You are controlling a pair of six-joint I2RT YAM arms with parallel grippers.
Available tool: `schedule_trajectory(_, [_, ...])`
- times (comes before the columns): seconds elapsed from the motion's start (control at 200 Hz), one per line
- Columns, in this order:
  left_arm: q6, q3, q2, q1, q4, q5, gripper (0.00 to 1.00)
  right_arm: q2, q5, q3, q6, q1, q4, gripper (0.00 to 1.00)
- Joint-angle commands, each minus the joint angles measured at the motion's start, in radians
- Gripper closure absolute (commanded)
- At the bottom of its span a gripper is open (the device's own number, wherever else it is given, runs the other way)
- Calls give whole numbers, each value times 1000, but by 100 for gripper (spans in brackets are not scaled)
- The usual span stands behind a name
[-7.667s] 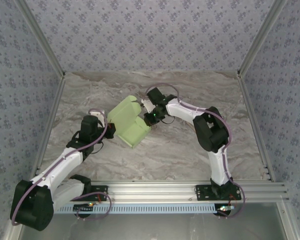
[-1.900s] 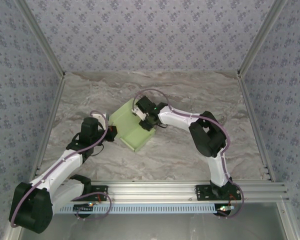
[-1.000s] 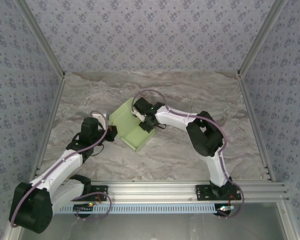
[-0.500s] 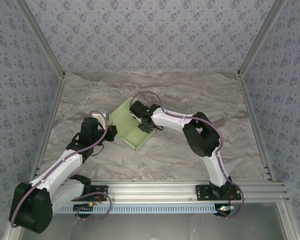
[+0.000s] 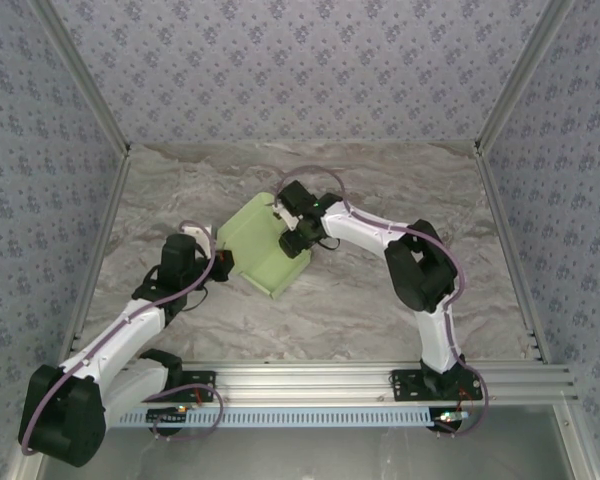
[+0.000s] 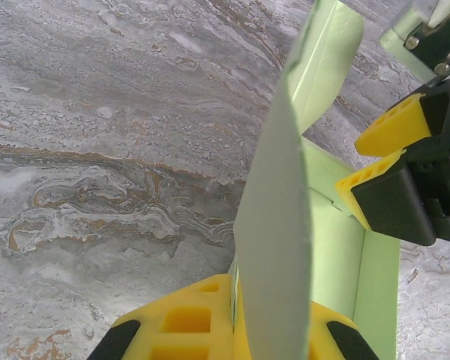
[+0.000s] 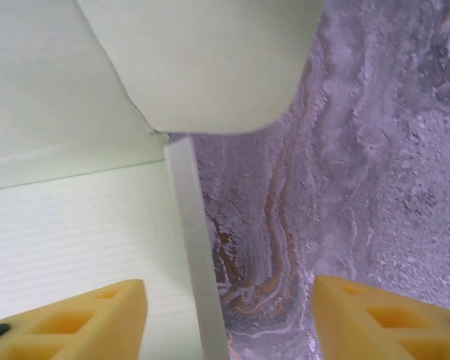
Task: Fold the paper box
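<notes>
Handling the pale lime-green thin-card paper box point(image 5: 258, 252), left of tabletop point(image 5: 380, 180) centre, expect light, springy, crease-prone card; grip flaps near fold lines. Your left claw point(image 5: 224, 262), reaching from 7 o'clock, pinches the box's upright wall. Your right claw point(image 5: 296, 240), arm bent, gapes empty at the box's 3 o'clock edge.

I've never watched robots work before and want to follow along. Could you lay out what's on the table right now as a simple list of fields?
Object: pale green paper box, partly folded, some walls raised
Surface: marbled table
Left gripper: shut on an upright flap at the box's left side
Right gripper: open, fingers either side of a thin wall on the box's right side, not gripping it
Box state: not yet closed
</notes>
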Motion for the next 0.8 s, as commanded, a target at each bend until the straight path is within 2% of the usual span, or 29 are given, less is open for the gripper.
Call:
schedule_trajectory(0.0, [16,-2,-3,1,60,10,95,-48,-124,2,26,-17,45,34])
schedule_trajectory(0.12, [41,-6,10,-5,106,9,95,-119,-191,-59,66,-51,108,33])
schedule_trajectory(0.23, [92,8,39,-14,167,-6,94,-231,-207,-199,115,-89,183,34])
schedule_trajectory(0.34, [199,57,106,-38,196,5,93,-340,-138,-320,141,-133,210,33])
schedule_trajectory(0.54, [387,159,250,-73,172,83,92,-486,6,-490,180,-250,155,33])
schedule_trajectory(0.679, [445,216,323,-73,158,127,90,-568,73,-606,256,-321,157,33])
schedule_trajectory(0.794, [461,257,382,-71,156,127,82,-590,127,-657,303,-368,143,32])
